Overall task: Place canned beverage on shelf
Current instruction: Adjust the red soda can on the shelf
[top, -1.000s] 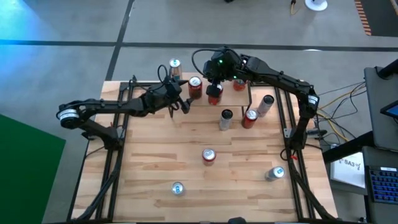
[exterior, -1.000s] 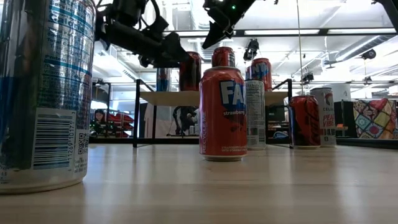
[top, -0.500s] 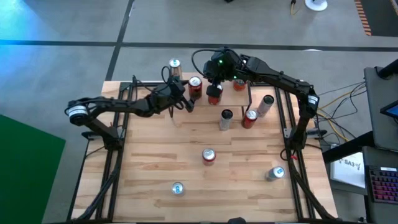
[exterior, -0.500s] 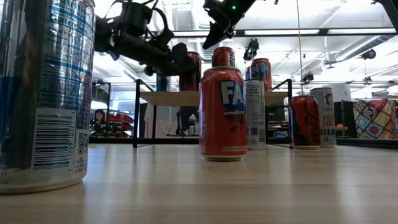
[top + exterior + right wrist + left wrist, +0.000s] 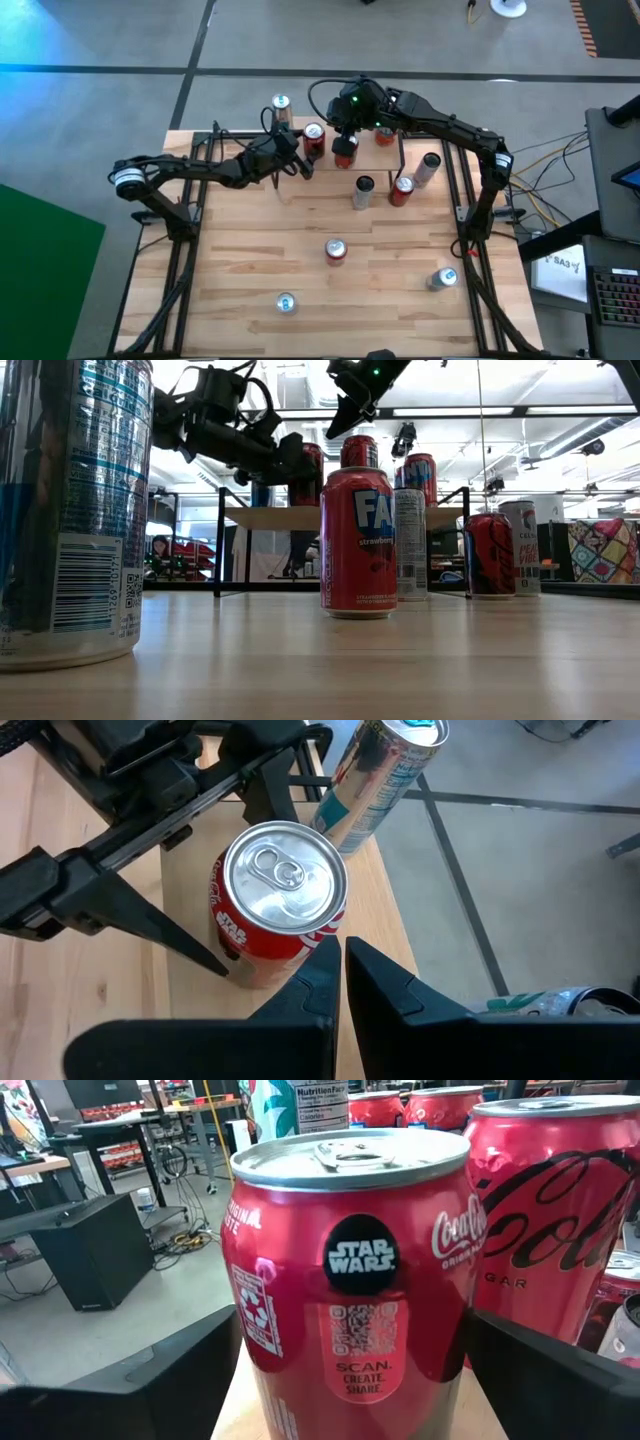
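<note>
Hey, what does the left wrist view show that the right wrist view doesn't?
Only the left wrist view shows the Star Wars sticker and QR code face-on on the red Coca-Cola can, plus a second Coca-Cola can close beside it.

Only the right wrist view shows that can's silver lid from above, the shelf plank under it, the tall teal-and-white can behind, and the right gripper shut in the foreground.

Both show the same Star Wars can standing upright between the open left gripper fingers.
</note>
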Action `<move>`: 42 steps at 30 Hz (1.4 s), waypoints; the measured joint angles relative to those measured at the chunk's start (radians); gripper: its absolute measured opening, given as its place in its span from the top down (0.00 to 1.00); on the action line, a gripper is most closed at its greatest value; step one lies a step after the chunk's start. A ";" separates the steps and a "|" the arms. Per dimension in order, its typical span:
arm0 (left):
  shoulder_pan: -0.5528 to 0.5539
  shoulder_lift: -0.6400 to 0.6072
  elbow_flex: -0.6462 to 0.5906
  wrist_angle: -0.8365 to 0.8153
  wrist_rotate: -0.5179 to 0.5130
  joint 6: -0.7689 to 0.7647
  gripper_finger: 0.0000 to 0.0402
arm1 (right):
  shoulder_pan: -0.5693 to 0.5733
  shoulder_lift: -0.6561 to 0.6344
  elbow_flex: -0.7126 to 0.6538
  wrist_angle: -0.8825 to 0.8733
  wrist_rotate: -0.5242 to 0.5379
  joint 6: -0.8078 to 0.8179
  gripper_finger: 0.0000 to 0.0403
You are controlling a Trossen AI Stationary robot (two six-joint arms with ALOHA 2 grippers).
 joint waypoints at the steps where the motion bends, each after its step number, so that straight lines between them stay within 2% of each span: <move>1: 0.000 0.000 0.000 0.000 0.000 0.000 0.13 | 0.000 0.000 0.000 0.000 0.000 0.000 0.97; 11: 0.000 -0.002 0.000 -0.005 0.000 -0.010 0.23 | 0.000 0.000 0.000 -0.006 0.000 0.000 0.97; 29: -0.025 -0.101 -0.002 -0.147 0.018 -0.028 0.23 | 0.000 0.000 0.000 -0.020 -0.002 0.000 0.97; 42: -0.029 -0.108 -0.002 -0.202 0.035 -0.069 0.22 | 0.001 0.000 0.000 -0.022 -0.002 0.000 0.97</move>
